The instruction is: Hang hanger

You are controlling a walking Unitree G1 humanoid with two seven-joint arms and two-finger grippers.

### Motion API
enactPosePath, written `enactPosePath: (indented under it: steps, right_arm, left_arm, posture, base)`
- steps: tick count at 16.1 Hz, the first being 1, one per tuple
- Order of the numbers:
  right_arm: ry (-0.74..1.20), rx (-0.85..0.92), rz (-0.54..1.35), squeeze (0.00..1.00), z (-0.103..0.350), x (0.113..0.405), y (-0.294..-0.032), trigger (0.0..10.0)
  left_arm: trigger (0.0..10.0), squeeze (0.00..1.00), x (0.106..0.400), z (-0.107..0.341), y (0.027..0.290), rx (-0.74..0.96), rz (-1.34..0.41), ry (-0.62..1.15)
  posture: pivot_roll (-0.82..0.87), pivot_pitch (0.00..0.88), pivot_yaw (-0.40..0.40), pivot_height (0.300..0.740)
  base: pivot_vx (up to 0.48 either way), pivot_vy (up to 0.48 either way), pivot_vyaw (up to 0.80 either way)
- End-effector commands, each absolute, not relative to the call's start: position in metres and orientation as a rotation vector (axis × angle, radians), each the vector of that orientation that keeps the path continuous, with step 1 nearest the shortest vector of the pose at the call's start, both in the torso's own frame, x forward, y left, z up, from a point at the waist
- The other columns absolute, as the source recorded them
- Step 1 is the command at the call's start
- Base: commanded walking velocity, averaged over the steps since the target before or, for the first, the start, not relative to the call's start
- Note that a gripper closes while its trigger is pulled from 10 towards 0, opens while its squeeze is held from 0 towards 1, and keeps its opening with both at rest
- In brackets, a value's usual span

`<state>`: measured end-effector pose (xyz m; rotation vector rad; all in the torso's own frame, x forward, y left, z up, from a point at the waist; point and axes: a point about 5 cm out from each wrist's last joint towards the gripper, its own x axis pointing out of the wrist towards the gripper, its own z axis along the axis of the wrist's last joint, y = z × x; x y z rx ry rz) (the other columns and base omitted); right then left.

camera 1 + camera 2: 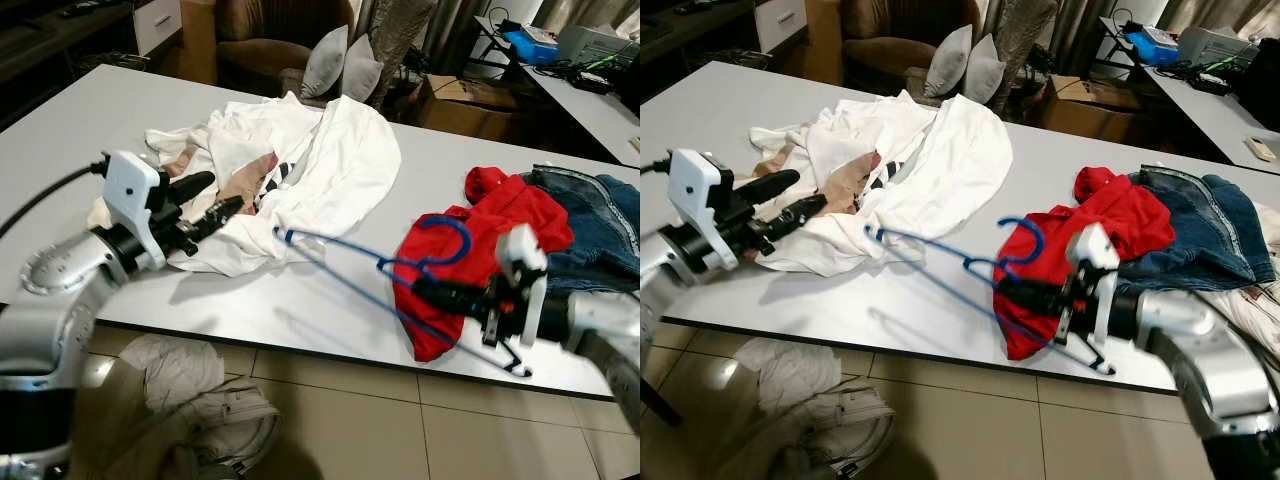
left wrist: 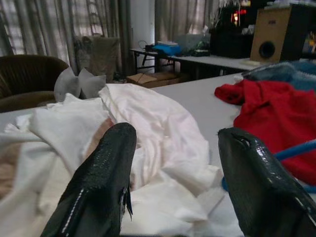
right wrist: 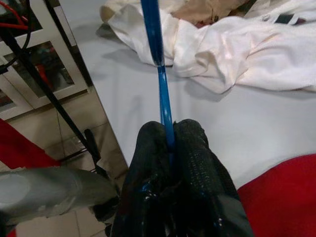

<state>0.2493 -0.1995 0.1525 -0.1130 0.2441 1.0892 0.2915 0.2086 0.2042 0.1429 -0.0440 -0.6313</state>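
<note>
Blue hanger point(image 1: 340, 262) is being pinched tight by the right gripper point(image 1: 428, 290) near the tabletop's point(image 1: 300, 300) front edge, not hung yet, while the left gripper point(image 1: 215, 200) is waiting open.

- left gripper point(image 2: 173, 163), its two black fingers point(image 2: 98, 187) spread apart
- white clothes point(image 2: 148, 128) heaped just beyond them
- red garment point(image 2: 276, 118) beside a blue hanger point(image 2: 296, 150)
- grey cushions point(image 2: 79, 84) behind

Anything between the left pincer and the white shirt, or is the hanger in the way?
Nothing visible blocks it. The left pincer is open at the edge of the white shirt. The blue hanger sits off to its right, clamped by the right pincer, its far end clear of the shirt's edge.
</note>
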Motion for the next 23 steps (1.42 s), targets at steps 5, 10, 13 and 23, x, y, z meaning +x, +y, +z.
enactPosePath:
  steps: [5, 10, 13, 23]
  right_arm:
    - [0.233, -0.129, 1.066, 0.0, 0.157, 0.244, -0.202, 10.0]
    - [0.054, -0.024, 0.8, 0.0, 0.168, 0.274, -0.186, 10.0]
    - [-0.012, 0.141, 0.506, 0.0, 0.17, 0.288, -0.184, 10.0]
    - [0.006, -0.021, 0.231, 0.0, 0.16, 0.29, -0.161, 10.0]
  left_arm:
    - [10.0, 1.0, 0.303, 0.185, 0.161, 0.001, -0.639, -0.072]
    - [10.0, 0.95, 0.321, 0.2, 0.163, -0.103, -0.43, -0.11]
    - [10.0, 0.18, 0.312, 0.191, 0.154, -0.114, -0.384, -0.11]
    - [10.0, 0.15, 0.304, 0.164, 0.194, 0.047, -0.156, -0.002]
  posture:
    - [-0.04, 0.0, -0.099, 0.74]
    - [-0.02, 0.0, -0.069, 0.74]
    - [0.0, 0.0, -0.053, 0.74]
    - [-0.04, 0.0, -0.078, 0.74]
  base:
    - [0.0, 0.0, 0.0]
    - [0.0, 0.0, 0.0]
    - [0.0, 0.0, 0.0]
    - [0.0, -0.384, 0.0]
